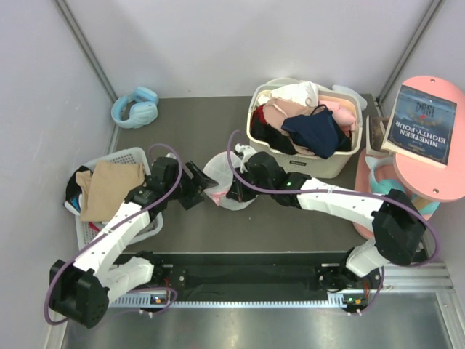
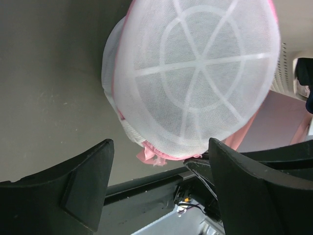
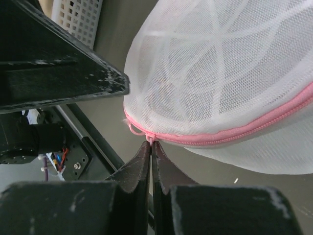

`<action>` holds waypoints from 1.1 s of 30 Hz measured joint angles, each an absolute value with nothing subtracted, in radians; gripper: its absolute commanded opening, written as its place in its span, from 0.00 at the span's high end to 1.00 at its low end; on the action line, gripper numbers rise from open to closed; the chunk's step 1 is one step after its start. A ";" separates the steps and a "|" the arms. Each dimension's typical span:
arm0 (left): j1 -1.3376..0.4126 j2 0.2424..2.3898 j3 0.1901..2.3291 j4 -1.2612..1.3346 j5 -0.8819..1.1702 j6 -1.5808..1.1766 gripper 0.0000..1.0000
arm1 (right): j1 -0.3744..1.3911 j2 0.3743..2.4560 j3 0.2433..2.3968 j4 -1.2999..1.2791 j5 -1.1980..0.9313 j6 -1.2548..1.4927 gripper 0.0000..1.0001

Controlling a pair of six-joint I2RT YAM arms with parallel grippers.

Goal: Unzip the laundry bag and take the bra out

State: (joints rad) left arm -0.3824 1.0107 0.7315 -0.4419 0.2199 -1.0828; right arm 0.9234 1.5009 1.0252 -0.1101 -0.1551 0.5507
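Table: the grey work surface on which everything is set; the task's things are gathered at its middle, within reach of both arms.

Cream basket: placed behind the right arm, heaped with pink, navy and dark clothes; it is not part of the present step.

White lattice basket: set at the left, holding a tan garment.

Laundry bag: found between the two grippers, just in front of the cream basket. It is tipped so that its ribbed dome faces the left wrist camera and its seam is turned towards the right arm, judged to be so that the zipper can be reached.

Bra: no dark fabric can be made out through the mesh, so it cannot be told whether it lies inside.

Left gripper: spread wide, with nothing clamped. The bag's lower edge hangs between and just beyond its fingers; it is judged to be posted there to brace the bag against the pull.

Right gripper: closed tight, with no gap left between the fingers. The bag lies directly above and beyond its tips.

Pink zipper: seen closed along the whole visible seam, so the unzipping is judged barely begun.

Zipper pull: pinched at the very tips of the right gripper, at the near end of the seam.
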 measured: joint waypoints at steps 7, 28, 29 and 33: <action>-0.387 1.057 0.707 -0.410 0.219 -1.136 0.54 | 0.945 1.510 1.029 -0.102 -0.173 0.550 1.00; -0.365 1.150 0.741 -0.307 0.224 -1.068 1.00 | 0.807 1.344 0.909 -0.159 -0.129 0.511 1.00; -0.361 1.158 0.750 -0.306 0.229 -1.058 1.00 | 0.790 1.336 0.905 -0.163 -0.126 0.505 1.00; -0.353 1.217 0.791 -0.274 0.274 -1.008 0.98 | 0.750 1.327 0.898 -0.173 -0.125 0.461 1.00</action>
